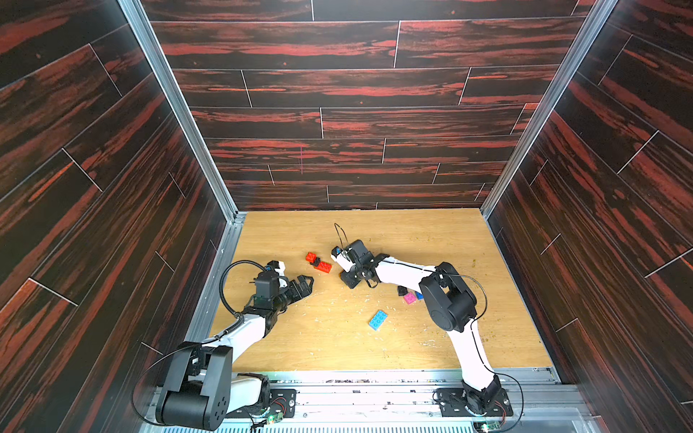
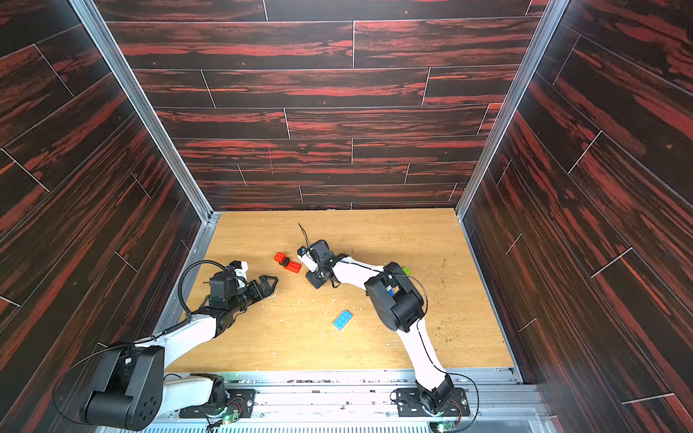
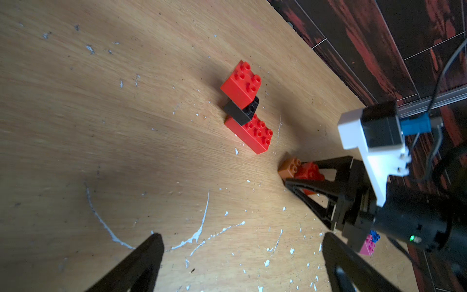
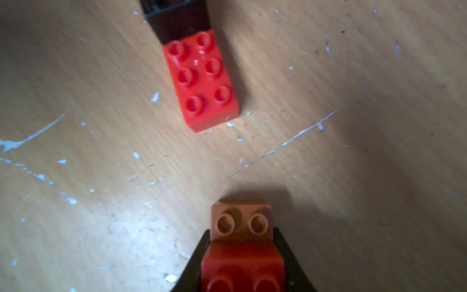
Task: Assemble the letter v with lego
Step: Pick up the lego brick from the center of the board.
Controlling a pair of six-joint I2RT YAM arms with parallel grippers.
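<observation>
Right claw grasping a brick pair — left claw released.
The right claw is clenched on a small red brick; an orange-brown brick touches it and sticks out past the tips. Ahead of the tips, well apart, lies a long red brick — a black brick touches its far end.

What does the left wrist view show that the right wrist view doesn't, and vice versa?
Left wrist only: the square red brick, the pink brick, and the open left end effector. Right wrist only: both sides of the small red brick gripped by the right end effector. Both: that small red brick joined to the orange-brown brick, the long red brick, the black brick.
</observation>
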